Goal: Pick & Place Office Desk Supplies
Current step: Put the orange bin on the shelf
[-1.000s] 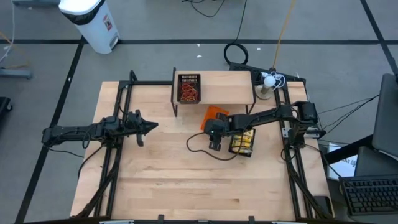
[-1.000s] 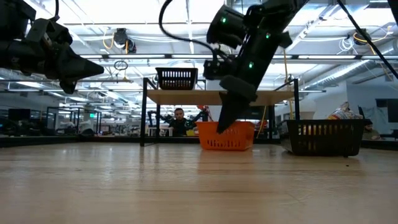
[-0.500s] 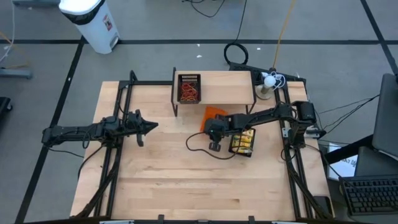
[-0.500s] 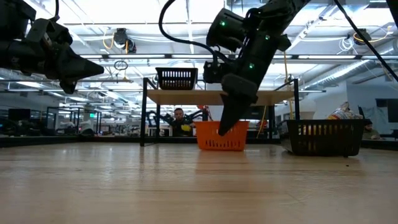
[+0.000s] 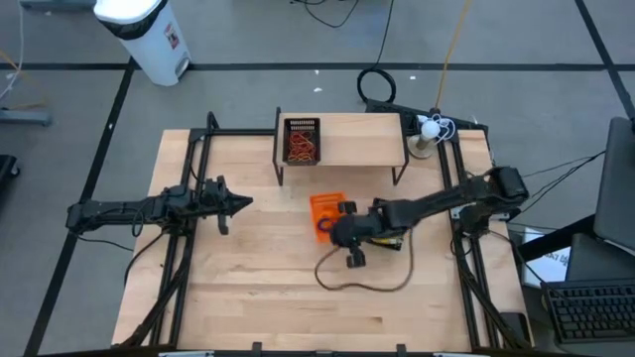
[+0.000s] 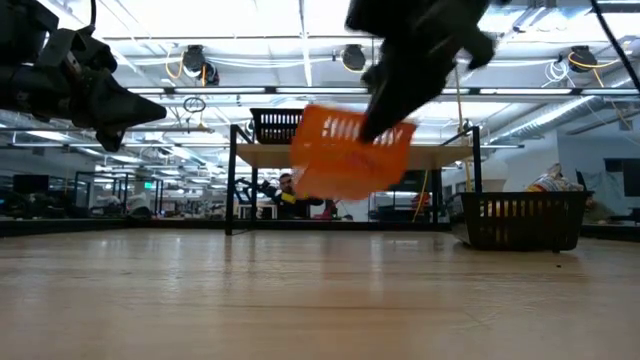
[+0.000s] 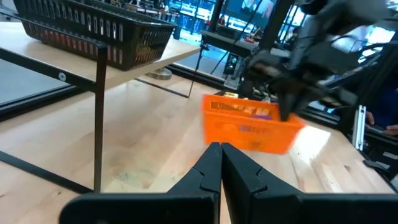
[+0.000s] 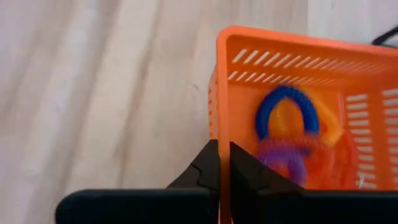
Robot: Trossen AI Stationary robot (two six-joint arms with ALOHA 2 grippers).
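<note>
From above, the right gripper [image 5: 327, 220] reaches over the middle of the wooden table [image 5: 258, 297], its fingers pinching the wall of a small orange slotted plastic tray [image 5: 324, 209]. A black mesh tray of red-brown rubber bands [image 5: 302, 142] sits on the raised shelf [image 5: 357, 139] behind. The left gripper [image 5: 241, 201] waits over the table's left side, fingers pressed together.

At table height, the orange tray [image 6: 350, 152] hangs tilted, clear of the tabletop, under the right arm; a second black mesh tray [image 6: 523, 220] stands to the right.

The left wrist camera shows its own closed fingers [image 7: 217, 171] pointing at the lifted tray [image 7: 249, 123].

The right wrist camera shows fingers [image 8: 219, 167] clamped on the tray's wall [image 8: 219, 93]; inside lie a blue ring [image 8: 287, 112], a purple ring [image 8: 287, 154] and an orange ring [image 8: 326, 158].
</note>
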